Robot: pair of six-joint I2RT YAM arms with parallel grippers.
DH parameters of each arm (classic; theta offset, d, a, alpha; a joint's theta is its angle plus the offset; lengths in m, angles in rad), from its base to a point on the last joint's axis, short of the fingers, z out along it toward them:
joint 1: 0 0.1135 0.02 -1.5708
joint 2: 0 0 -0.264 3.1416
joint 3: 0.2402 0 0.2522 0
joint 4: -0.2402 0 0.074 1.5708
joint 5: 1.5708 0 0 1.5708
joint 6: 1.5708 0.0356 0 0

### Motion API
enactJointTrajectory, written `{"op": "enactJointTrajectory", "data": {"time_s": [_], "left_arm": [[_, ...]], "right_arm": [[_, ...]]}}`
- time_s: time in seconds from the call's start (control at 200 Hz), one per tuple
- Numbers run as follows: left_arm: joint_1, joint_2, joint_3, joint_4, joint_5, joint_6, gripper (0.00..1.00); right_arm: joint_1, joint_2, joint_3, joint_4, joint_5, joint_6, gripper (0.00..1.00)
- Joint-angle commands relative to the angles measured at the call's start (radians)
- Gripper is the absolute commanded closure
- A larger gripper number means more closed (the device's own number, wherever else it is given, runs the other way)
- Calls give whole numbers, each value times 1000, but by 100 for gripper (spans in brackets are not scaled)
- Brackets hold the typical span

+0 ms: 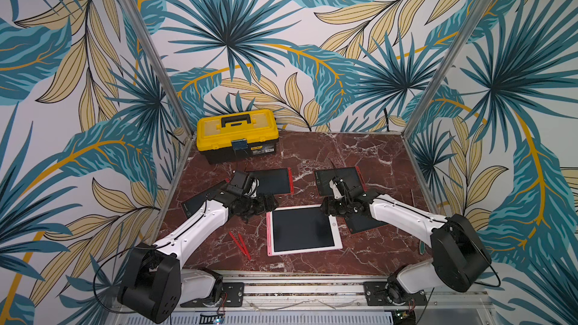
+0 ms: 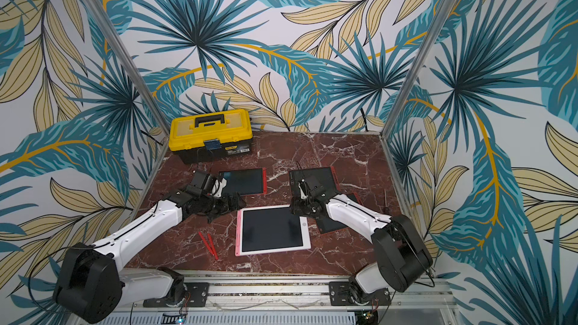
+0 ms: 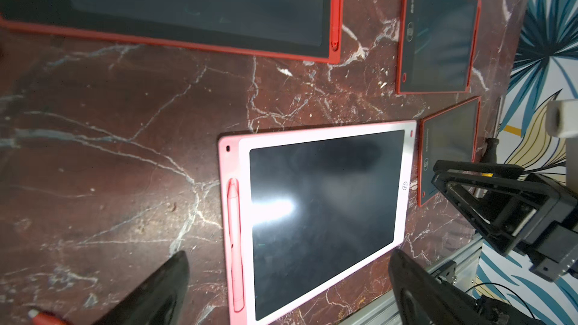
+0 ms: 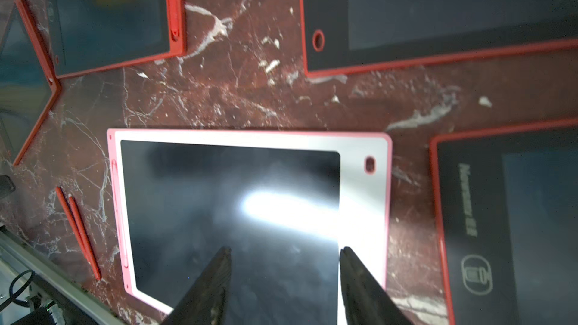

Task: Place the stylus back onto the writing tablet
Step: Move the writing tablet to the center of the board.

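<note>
**Pink stylus docked; both pincers empty**

Red styluses [image 1: 239, 243] are lying loose on the table [image 1: 359, 157]. Left pincer [image 3: 287, 256] is hovering wide. Pink stylus [image 3: 234, 239] is sitting in the tablet [image 1: 301, 229] edge slot, which retains it. Right pincer [image 4: 284, 250] is hanging half-open above the tablet.

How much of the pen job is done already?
Done: the pink tablet has its pink pen clipped in its side slot. In hand: nothing; the left gripper and right gripper have open, empty jaws. Left: two red pens lie loose on the table beside the pink tablet, not yet put back.
</note>
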Motion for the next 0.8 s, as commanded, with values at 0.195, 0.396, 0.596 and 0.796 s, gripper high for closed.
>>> {"op": "enactJointTrajectory", "data": {"time_s": [0.195, 0.396, 0.596, 0.796], "left_arm": [[-56, 53, -53, 21, -2, -66, 0], [-76, 99, -101, 84, -7, -118, 0], [-77, 136, -132, 156, 21, -155, 0], [-78, 177, -122, 179, 34, -161, 0]], "right_arm": [[3, -81, -142, 43, 22, 122, 43], [3, -79, -174, 16, 73, 134, 43], [2, -44, -200, 78, 28, 143, 43], [15, 6, -198, 140, -12, 163, 43]]}}
